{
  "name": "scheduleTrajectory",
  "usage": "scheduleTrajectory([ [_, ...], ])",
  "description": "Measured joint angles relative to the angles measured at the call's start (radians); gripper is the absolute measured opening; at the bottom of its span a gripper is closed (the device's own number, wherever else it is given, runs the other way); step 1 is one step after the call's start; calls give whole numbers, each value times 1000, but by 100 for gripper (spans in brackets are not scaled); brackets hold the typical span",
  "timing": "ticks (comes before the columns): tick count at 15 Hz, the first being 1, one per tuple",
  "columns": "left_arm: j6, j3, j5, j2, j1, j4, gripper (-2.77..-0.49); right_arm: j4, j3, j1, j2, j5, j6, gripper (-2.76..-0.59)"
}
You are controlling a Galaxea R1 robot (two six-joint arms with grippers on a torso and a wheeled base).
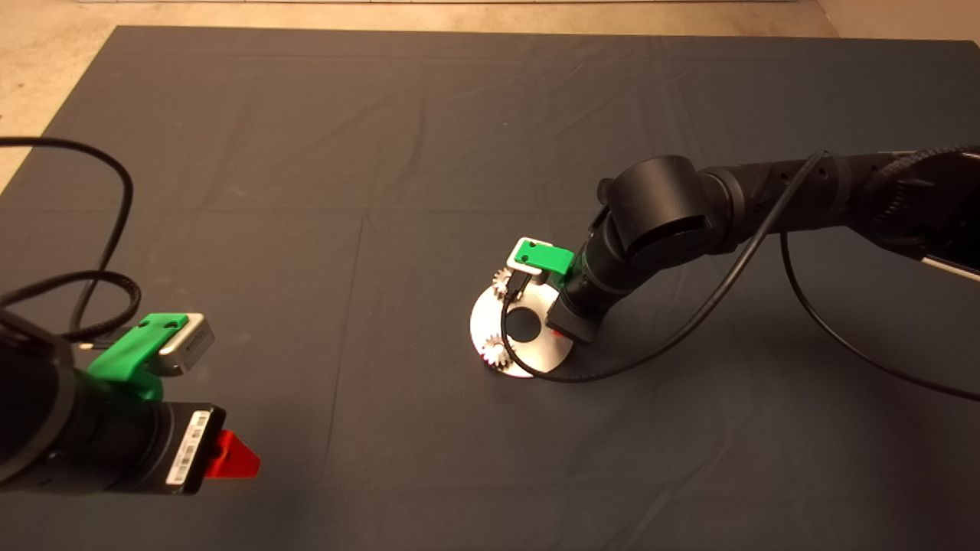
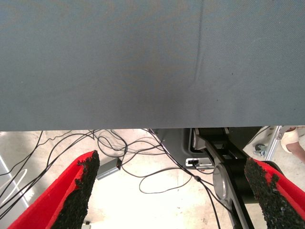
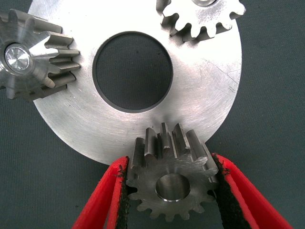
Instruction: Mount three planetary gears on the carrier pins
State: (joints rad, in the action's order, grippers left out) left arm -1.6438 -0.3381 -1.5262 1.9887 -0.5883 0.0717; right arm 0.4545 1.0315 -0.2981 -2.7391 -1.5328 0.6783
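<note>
Gears, small silvery toothed ones: two [image 3: 33, 59] [image 3: 202, 19] sit on the flat shiny round metal disc [image 3: 200, 100]; the right claw [image 3: 169, 191] pinches a third [image 3: 169, 179] at its rim. Left claw [image 2: 174, 193] gapes wide, far off the disc.

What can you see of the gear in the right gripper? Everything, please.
The gear in the right gripper is a small silvery-grey metal spur gear with pointed teeth and a plain round centre bore. It lies flat, bore facing the wrist camera, clamped on opposite sides by the black pads of the red fingers. It sits at the disc rim, overlapping its edge. No pin shows in its bore. Fine machining marks show on its face.
</note>
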Motion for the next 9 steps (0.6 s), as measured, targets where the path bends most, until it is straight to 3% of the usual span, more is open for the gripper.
scheduleTrajectory([
  [9, 0, 0, 0, 0, 0, 0, -108, -2, 0, 5, 0, -1, -3, -228],
])
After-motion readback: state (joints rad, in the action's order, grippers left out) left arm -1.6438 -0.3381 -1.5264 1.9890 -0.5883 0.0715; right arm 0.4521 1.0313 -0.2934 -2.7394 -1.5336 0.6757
